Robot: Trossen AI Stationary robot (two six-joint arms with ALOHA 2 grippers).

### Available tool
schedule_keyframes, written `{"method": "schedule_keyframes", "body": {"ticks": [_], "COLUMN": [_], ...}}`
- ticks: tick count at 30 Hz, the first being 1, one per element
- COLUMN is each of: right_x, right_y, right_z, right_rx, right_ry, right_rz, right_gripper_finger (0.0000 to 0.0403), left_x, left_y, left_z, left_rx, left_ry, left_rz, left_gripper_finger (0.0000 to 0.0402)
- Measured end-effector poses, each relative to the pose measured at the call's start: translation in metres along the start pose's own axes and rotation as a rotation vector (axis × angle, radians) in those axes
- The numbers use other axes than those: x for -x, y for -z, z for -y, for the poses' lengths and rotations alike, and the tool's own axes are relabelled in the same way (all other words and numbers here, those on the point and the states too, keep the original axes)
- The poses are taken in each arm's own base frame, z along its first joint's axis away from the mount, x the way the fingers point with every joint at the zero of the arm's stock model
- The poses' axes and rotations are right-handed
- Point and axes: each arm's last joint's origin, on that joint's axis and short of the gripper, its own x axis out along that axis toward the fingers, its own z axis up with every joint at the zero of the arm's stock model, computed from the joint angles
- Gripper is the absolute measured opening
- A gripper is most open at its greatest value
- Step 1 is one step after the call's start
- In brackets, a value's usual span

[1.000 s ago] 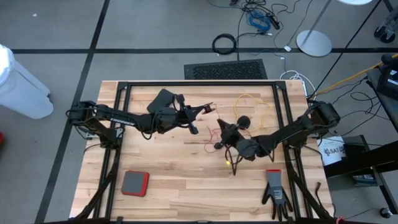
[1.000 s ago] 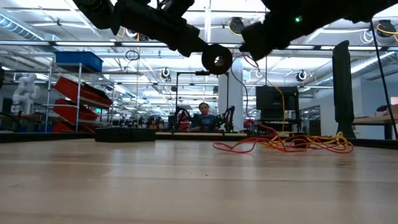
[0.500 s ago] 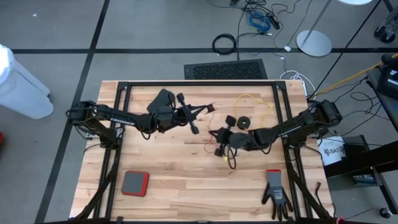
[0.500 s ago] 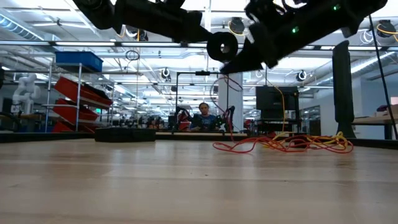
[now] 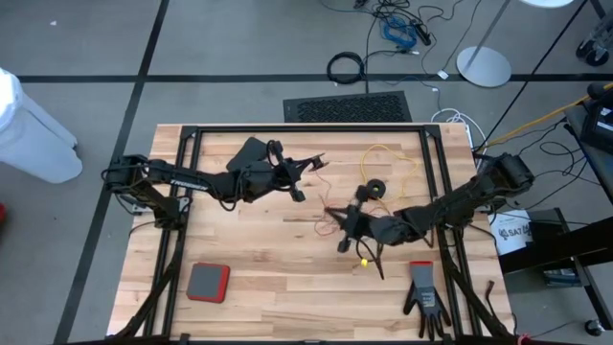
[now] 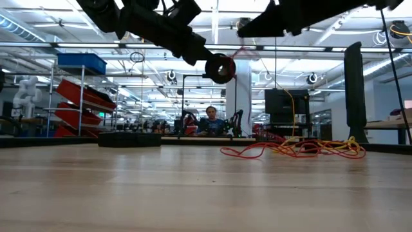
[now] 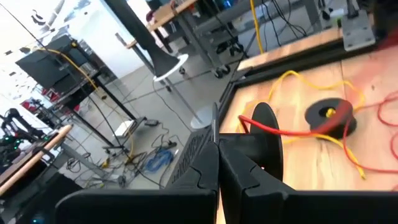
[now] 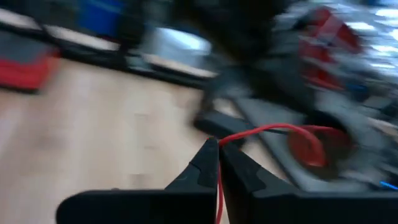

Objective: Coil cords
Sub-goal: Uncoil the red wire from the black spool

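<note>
Above the tabletop the red cord stretches between a reel pinched in the left end effector and the right end effector clamped on its strand, apparently kept taut for winding, while the yellow cord lies beyond its own reel.

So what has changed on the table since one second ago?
The right pincer, shut on the red cord, swung toward the table's middle and is now still away from its earlier spot, winding. The left pincer kept its grip on the reel above the table and only shifted slightly. The yellow cord, its reel, the glove and the red pad stayed put.
</note>
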Motion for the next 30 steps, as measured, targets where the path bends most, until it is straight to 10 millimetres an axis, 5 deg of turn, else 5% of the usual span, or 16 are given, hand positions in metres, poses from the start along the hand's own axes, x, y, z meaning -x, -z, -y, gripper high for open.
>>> {"method": "schedule_keyframes", "body": {"ticks": [5,17,30], "right_x": [0.018,0.031,0.035], "right_y": [0.000,0.040,0.048], "right_z": [0.012,0.036,0.038], "right_rx": [0.004,-0.153,-0.205], "right_ry": [0.186,0.283,0.275], "right_rz": [-0.084,-0.342,-0.407], "right_gripper_finger": [0.0000,0.0000,0.0000], "left_x": [0.002,0.009,0.010], "left_y": [-0.002,-0.008,-0.003], "left_z": [0.003,0.017,0.020], "left_rx": [-0.002,0.027,-0.020], "left_ry": [0.012,0.101,0.097], "left_rz": [0.006,0.046,-0.024], "left_gripper_finger": [0.0000,0.0000,0.0000]}}
